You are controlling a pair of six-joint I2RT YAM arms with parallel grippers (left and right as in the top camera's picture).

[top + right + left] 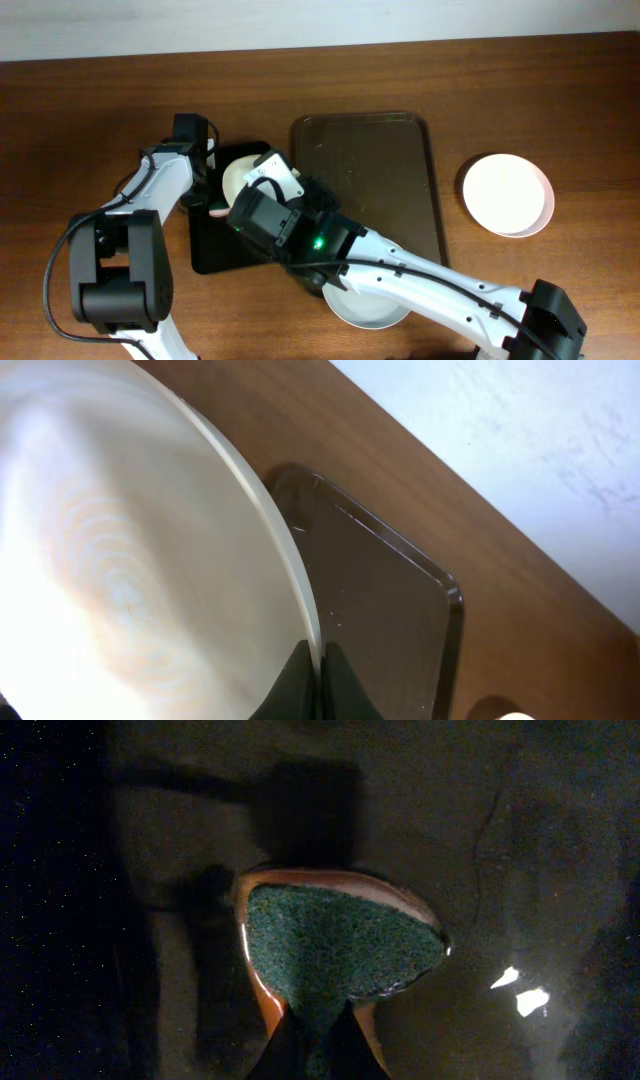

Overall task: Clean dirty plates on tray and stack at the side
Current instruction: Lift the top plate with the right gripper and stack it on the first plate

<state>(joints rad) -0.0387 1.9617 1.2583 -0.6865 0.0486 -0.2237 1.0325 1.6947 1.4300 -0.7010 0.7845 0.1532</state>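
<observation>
Right hand (320, 660) pinched the rim of one white plate (130, 560) over the small black tray (205, 250), just beside the big brown tray (370, 180). Left hand (320, 1042) squeezed a green sponge (335, 945) close to that plate. A second plate (507, 194) lay on the table (100, 100) right of the brown tray, and a third plate (365, 308) lay near its front, partly under the right arm (420, 275).

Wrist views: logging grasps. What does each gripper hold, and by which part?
Right gripper: white plate, by its rim. Left gripper: green scrub sponge, by its narrow end.
</observation>
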